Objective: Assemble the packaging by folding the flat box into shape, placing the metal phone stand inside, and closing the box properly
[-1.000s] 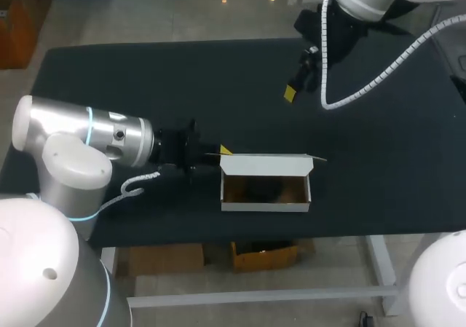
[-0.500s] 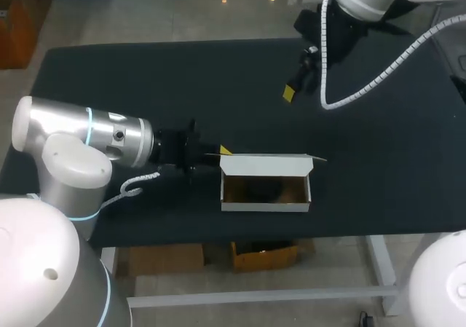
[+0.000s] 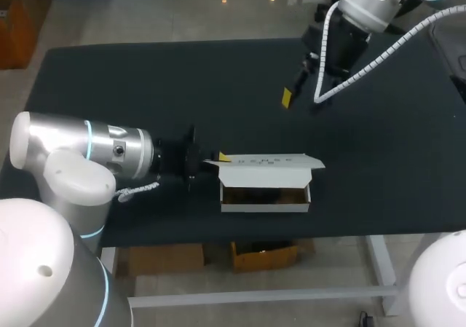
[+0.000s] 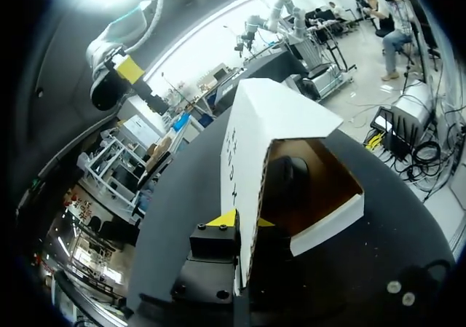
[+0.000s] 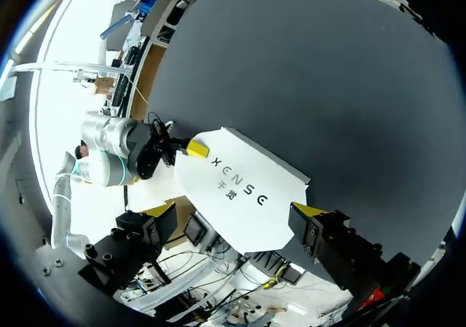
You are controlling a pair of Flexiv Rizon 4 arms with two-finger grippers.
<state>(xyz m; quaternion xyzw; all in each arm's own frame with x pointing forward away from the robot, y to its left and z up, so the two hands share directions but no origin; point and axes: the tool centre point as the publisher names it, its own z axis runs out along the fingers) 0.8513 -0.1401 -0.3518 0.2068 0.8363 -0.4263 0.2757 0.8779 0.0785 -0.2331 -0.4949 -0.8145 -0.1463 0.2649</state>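
Note:
The white box (image 3: 266,196) stands open-topped near the table's front edge, and its brown inside shows. Its lid (image 3: 266,161) leans partway over the opening. My left gripper (image 3: 220,156) is shut on the lid's left end. In the left wrist view the lid's edge (image 4: 244,174) runs between the two yellow tips of the left gripper (image 4: 244,222). A dark shape, the phone stand (image 4: 287,178), lies inside the box (image 4: 331,221). My right gripper (image 3: 300,96) hangs open above the table's back right, apart from the box. In its own view the right gripper (image 5: 237,214) looks down on the lid (image 5: 244,188).
The black table (image 3: 145,87) lies bare around the box. Its front edge runs just below the box. My left arm (image 3: 80,148) stretches across the left side at box height.
The left gripper has tipped the lid from upright down over the box's opening. The right arm has shifted a little at the back.

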